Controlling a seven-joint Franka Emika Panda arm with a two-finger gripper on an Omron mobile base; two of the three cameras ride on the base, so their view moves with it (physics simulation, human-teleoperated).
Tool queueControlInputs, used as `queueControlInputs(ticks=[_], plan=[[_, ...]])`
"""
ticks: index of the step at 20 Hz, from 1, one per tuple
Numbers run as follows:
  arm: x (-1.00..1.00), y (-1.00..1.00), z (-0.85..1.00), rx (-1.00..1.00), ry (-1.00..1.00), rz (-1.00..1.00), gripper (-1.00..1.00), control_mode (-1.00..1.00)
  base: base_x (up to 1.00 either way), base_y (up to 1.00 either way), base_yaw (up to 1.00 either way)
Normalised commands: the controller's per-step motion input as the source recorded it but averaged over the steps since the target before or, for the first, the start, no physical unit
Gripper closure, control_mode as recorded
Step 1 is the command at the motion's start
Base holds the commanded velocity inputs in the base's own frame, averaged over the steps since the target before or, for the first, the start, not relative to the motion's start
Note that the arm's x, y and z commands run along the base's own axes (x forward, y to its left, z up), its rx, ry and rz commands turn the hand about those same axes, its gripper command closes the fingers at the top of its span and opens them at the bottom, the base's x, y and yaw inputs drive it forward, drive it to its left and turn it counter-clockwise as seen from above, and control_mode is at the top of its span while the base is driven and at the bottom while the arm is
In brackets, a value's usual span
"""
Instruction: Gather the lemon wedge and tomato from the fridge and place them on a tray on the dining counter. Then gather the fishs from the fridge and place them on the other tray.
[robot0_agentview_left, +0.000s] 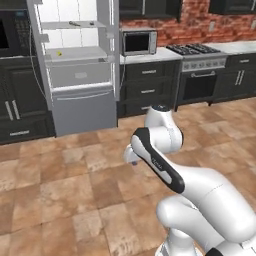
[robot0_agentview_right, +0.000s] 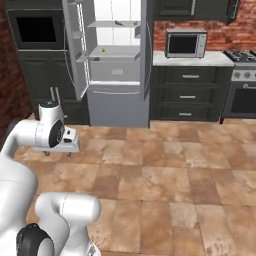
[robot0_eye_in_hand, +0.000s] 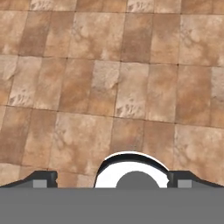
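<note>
Two doors of the fridge (robot0_agentview_left: 80, 65) stood swung open, showing white shelves. On the middle shelf near its left edge I saw a small yellow speck, likely the lemon wedge (robot0_agentview_left: 59, 53), and a dark slim item (robot0_agentview_left: 75, 23) on the shelf above, too small to name. My gripper (robot0_eye_in_hand: 112, 181) hung folded low over the tiled floor (robot0_eye_in_hand: 109, 87), jaws spread wide and grasping nothing. A microwave (robot0_agentview_left: 139, 42) sat on the bench right of the fridge.

Kitchen: fridge (robot0_agentview_left: 80, 65), stove (robot0_agentview_left: 200, 70), microwave (robot0_agentview_left: 138, 42)
</note>
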Motion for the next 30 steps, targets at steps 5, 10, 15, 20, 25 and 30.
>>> queueControlInputs(ticks=[5,10,15,20,25,30], plan=[[0.0,0.0,0.0,0.0,0.0,0.0,-1.0,1.0,0.83,0.01,0.01],[0.0,0.0,0.0,0.0,0.0,0.0,-1.0,1.0,0.9,0.1,0.0],[0.0,0.0,0.0,0.0,0.0,0.0,-1.0,1.0,0.92,0.17,0.0],[0.0,0.0,0.0,0.0,0.0,0.0,-1.0,1.0,0.73,0.17,0.0],[0.0,0.0,0.0,0.0,0.0,0.0,-1.0,1.0,0.73,0.24,0.0],[0.0,0.0,0.0,0.0,0.0,0.0,-1.0,1.0,0.8,0.27,0.0]])
